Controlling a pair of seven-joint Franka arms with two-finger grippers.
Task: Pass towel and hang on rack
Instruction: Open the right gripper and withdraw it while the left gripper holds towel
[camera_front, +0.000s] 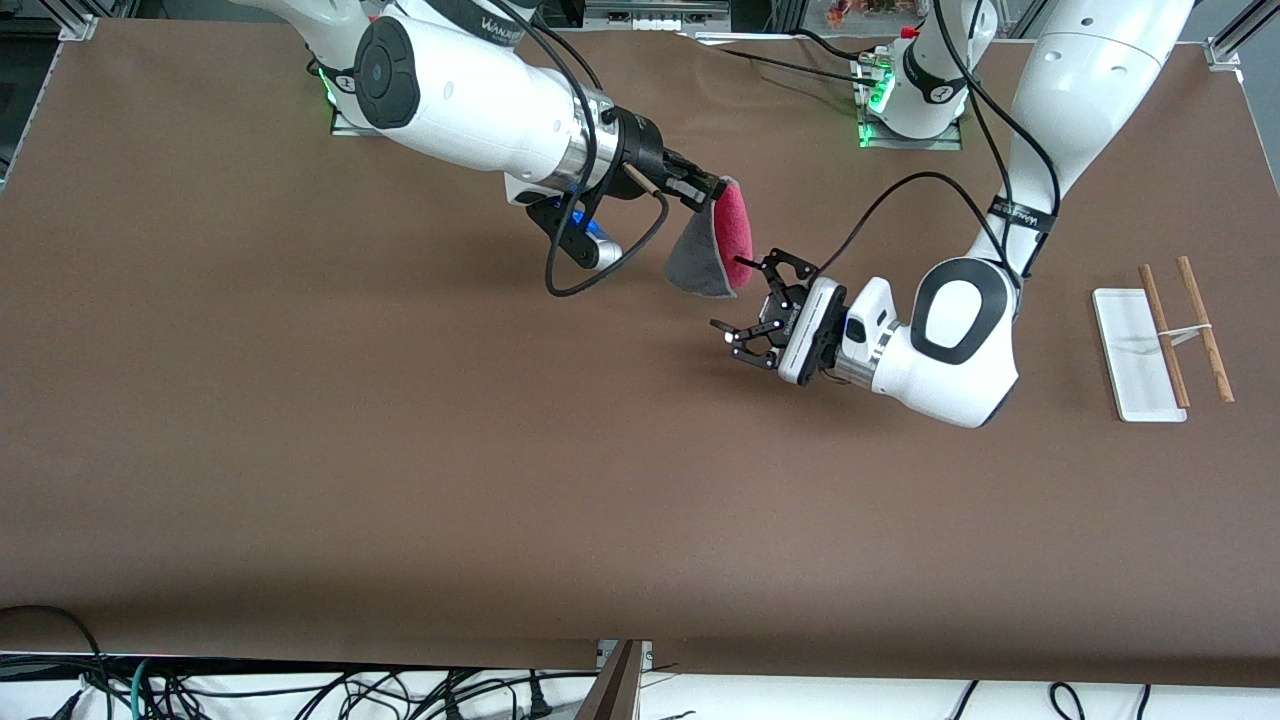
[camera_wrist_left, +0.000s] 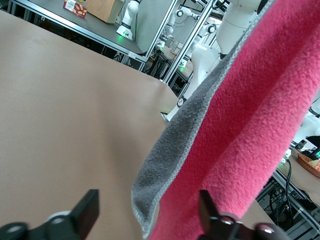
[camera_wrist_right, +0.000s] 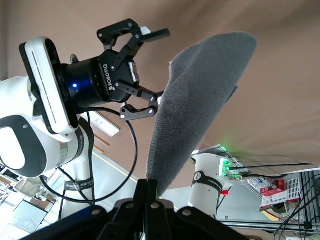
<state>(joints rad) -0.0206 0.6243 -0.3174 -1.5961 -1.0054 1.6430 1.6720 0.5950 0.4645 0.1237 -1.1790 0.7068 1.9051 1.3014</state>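
Brown table (camera_front: 300, 450), towel (camera_front: 715, 245) hanging lengthwise downward

Brown table (camera_front: 400, 480), tangle of cables (camera_front: 300, 690) under its camera-side edge, cardboard box (camera_wrist_left: 104, 9) on another bench

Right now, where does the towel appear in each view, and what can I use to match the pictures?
Front view: the towel hangs mid-table from the shut right gripper, with the left gripper beside its lower edge.
Left wrist view: it fills one side, pink face and grey edge.
Right wrist view: grey face, centre.
Shared landmark: the left gripper's black fingers.
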